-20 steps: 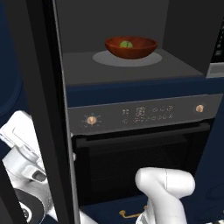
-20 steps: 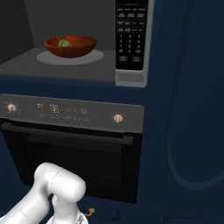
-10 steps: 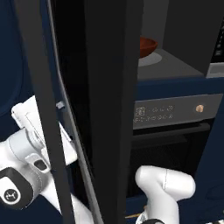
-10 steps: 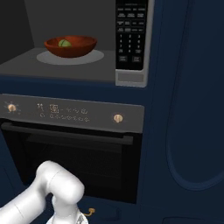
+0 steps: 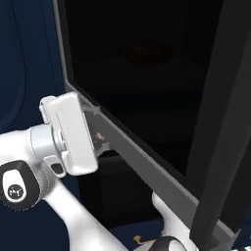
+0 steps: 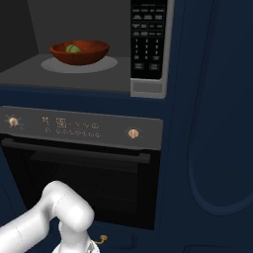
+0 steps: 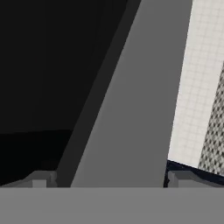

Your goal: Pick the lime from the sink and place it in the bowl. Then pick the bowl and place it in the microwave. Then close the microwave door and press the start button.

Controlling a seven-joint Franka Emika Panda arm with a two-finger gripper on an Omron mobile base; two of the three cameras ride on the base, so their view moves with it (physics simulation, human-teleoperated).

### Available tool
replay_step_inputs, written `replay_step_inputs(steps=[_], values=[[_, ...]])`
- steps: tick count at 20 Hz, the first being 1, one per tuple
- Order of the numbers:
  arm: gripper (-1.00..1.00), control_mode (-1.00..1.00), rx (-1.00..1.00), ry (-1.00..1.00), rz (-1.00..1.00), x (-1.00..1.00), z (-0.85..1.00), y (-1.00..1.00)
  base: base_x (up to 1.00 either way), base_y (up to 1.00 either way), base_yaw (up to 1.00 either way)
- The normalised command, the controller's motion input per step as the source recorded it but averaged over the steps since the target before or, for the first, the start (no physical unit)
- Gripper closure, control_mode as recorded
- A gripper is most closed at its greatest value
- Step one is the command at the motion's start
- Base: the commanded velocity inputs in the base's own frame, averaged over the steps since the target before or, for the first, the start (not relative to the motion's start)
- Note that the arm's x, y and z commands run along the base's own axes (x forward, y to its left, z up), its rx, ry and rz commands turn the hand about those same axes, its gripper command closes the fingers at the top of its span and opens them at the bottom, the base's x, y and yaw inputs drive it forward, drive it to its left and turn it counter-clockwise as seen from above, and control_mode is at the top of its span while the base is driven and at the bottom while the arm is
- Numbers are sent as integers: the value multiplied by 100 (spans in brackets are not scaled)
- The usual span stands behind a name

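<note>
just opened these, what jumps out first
The microwave door, its dark glass spread across the left base view, with the gripper pressed to its grey lower frame, jaws wide. In the right base view, the bowl sits on the turntable inside the open microwave, with the lime in it. Below is the oven with knobs.

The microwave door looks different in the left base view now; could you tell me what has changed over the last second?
The microwave door has swung further across the left base view, its dark glass now hiding the cavity that was open a second ago. The gripper has come up against the door's grey frame, jaws open, pushing rather than gripping. The bowl with the lime stays on the turntable, and the base has not moved.
</note>
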Motion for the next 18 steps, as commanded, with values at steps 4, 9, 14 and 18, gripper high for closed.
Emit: replay_step_inputs(steps=[4, 9, 14, 18], values=[[-100, -100, 16, -9, 5, -13, 31, -94, 0, 0, 0], [-100, -100, 16, -6, 18, 0, 24, -93, 0, 0, 0], [-100, -100, 17, -10, 35, 6, 11, -86, 0, 0, 0], [-100, -100, 17, -15, 46, 14, 0, -82, 0, 0, 0]])
